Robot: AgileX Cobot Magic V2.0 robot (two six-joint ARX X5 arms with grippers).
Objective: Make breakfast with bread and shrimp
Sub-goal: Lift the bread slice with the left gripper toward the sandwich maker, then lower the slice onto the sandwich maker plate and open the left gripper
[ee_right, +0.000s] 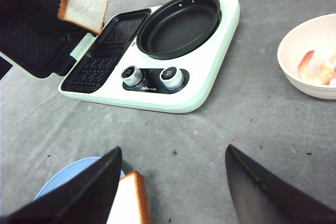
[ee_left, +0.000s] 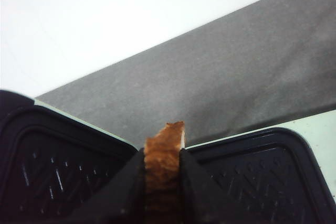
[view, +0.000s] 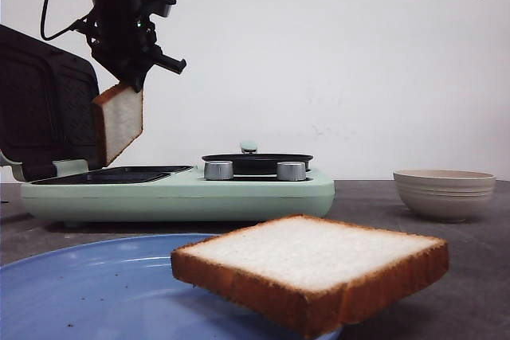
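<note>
One slice of bread (view: 119, 121) is pinched by its crust in the left end effector (view: 131, 77) and is suspended above the open grill plates of the breakfast maker (view: 179, 189). The second bread slice (view: 311, 268) is seen on the blue plate (view: 88, 292), in front of the breakfast maker. The shrimp (ee_right: 317, 69) are contained in the beige bowl (view: 444, 193), right of the breakfast maker. The right end effector (ee_right: 173, 182) is spread open, with nothing held, above the bench (ee_right: 236, 124)
</note>
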